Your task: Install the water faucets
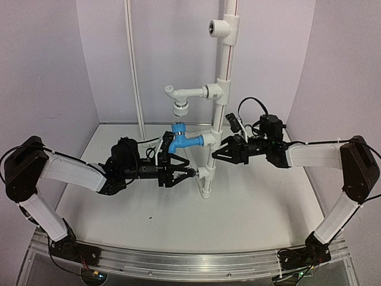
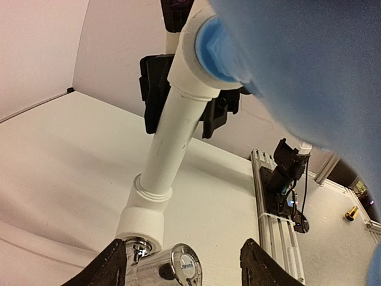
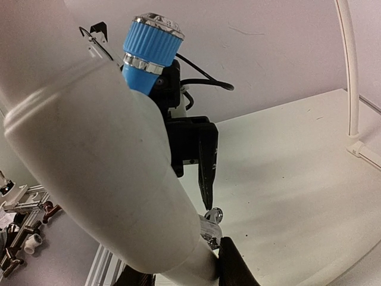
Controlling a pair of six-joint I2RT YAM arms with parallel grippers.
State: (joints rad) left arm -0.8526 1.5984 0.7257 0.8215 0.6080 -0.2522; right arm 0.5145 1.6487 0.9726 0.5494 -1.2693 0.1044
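Note:
A small shiny silver faucet (image 2: 161, 268) sits with its threaded end in the lowest tee (image 2: 140, 217) of the upright white pipe (image 1: 221, 95). My left gripper (image 2: 184, 262) is open around it. One finger (image 2: 110, 265) is close beside the faucet and the other finger (image 2: 262, 265) stands well apart. In the top view the left gripper (image 1: 187, 174) points at that tee (image 1: 205, 173). My right gripper (image 1: 217, 154) is shut on the pipe from the right, just above the tee. The right wrist view shows the pipe (image 3: 107, 155) between its fingers and the faucet (image 3: 209, 223) below.
A blue plastic tap (image 1: 184, 140) sticks out left from the pipe just above the left gripper. Higher up are a white angled spout (image 1: 181, 98) and an open tee (image 1: 223, 27). A thin white rod (image 1: 134, 65) stands at the back. Loose fittings (image 3: 24, 238) lie off the table.

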